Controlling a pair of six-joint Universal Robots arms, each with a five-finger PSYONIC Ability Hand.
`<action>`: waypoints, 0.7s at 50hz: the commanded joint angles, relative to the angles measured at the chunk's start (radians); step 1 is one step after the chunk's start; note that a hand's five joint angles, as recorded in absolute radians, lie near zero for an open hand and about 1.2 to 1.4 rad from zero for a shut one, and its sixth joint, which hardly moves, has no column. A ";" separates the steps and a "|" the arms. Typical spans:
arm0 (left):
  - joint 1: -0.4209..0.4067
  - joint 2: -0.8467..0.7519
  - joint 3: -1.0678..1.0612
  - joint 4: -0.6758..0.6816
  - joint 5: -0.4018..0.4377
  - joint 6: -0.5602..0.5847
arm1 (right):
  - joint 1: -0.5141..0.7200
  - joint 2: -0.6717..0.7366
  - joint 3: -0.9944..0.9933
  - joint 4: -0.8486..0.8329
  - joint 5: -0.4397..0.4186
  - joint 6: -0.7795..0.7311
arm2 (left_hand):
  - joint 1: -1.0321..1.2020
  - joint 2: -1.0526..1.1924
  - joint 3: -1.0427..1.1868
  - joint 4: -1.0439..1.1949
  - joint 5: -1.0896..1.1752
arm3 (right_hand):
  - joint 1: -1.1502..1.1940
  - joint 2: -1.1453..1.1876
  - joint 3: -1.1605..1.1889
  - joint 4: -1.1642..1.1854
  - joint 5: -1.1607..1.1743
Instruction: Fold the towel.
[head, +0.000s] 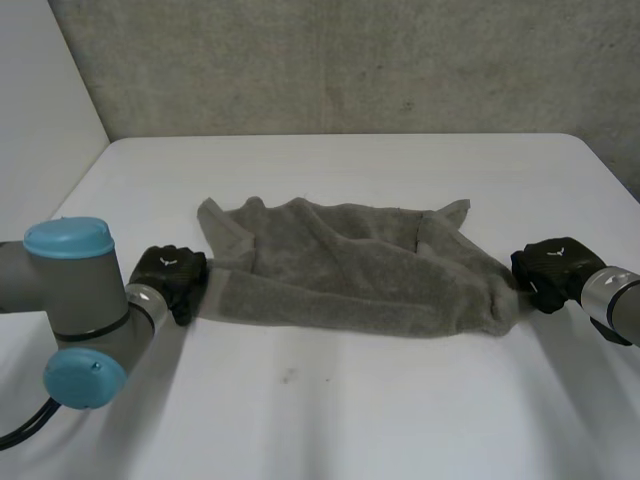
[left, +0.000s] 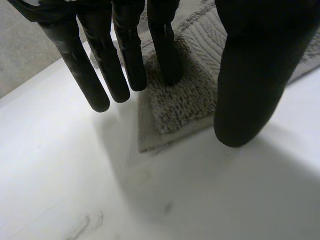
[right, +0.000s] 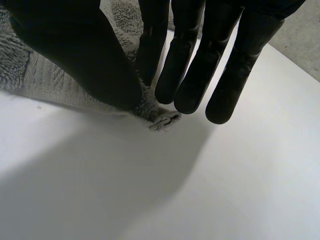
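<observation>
A grey towel (head: 350, 270) lies crumpled and partly doubled over across the middle of the white table (head: 350, 410). My left hand (head: 170, 280) rests at the towel's near left corner. In the left wrist view its fingers (left: 125, 65) are straight, one fingertip presses on the flat towel corner (left: 180, 105), and the thumb (left: 255, 80) stands apart beside it. My right hand (head: 548, 272) is at the towel's near right corner. There the thumb (right: 75, 55) and a finger (right: 152, 45) pinch the cloth, and a small tip of the corner (right: 164, 120) sticks out past them.
A concrete wall (head: 350, 60) runs behind the table's far edge, and a pale wall (head: 40, 90) stands at the left. A small dark mark (head: 288, 376) lies on the table in front of the towel.
</observation>
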 joint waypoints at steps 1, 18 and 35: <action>0.000 -0.026 0.041 0.000 0.000 0.000 | 0.000 0.001 0.001 0.000 0.000 -0.008 | 0.137 0.140 0.140 0.140 0.142 | 0.435 0.215 0.207 0.204 0.246; 0.000 -0.072 0.115 -0.011 0.000 0.002 | 0.000 0.008 0.004 -0.001 0.000 -0.008 | 0.225 0.228 0.228 0.228 0.230 | 0.435 0.215 0.207 0.204 0.246; -0.001 -0.121 0.195 -0.046 0.018 0.002 | 0.000 0.014 0.004 -0.001 0.000 -0.014 | 0.381 0.384 0.384 0.384 0.386 | 0.435 0.215 0.207 0.204 0.246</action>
